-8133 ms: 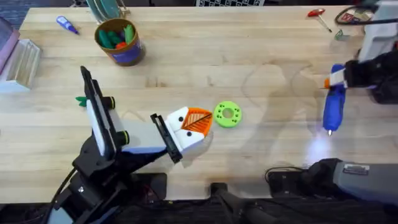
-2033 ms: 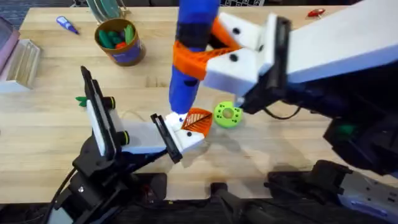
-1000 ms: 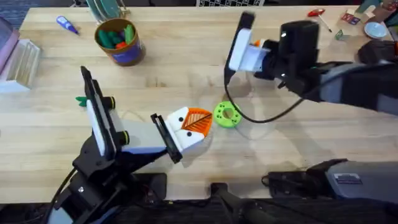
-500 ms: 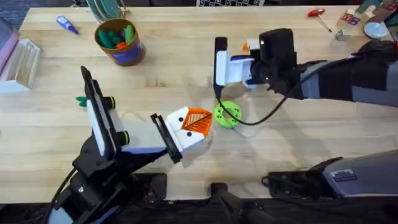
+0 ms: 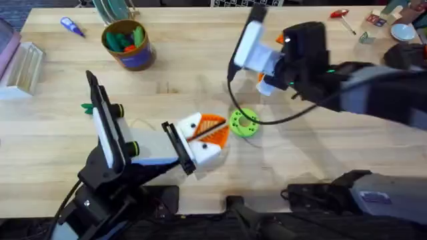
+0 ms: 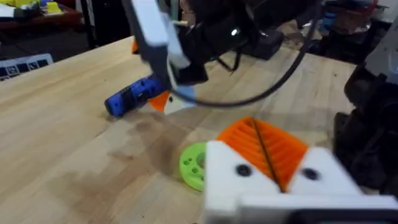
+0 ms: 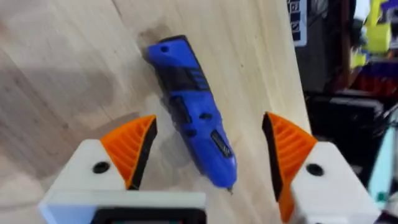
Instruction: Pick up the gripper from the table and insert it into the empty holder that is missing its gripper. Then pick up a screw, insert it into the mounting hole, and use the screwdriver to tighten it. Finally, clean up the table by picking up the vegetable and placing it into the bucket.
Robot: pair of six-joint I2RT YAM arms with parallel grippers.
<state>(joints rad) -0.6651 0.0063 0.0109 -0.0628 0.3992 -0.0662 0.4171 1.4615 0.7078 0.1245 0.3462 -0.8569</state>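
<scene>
On the far left of the table [image 5: 200,67], the bucket [image 5: 128,45] stands with green pieces already inside, unchanged over these seconds, while one small green vegetable [image 5: 87,107] lies beside my left arm, not yet picked up. My left end effector [image 5: 212,128] has not moved: its two orange fingers [image 6: 264,146] rest pressed together on their white blocks, clamped on nothing, just beside the green disc [image 5: 243,123].

The change is on the right. Two seconds ago my right arm held the screwdriver [image 7: 193,109] upright over the left end effector's mount; a moment later that arm had drawn back toward the middle of the table. Now the blue tool lies on its side on the wood, and my right end effector [image 7: 208,149] hangs over it with its fingers spread wide, one on each side of the body and touching neither.

I judge the tightening step finished and the tool set down. What remains is the vegetable.
</scene>
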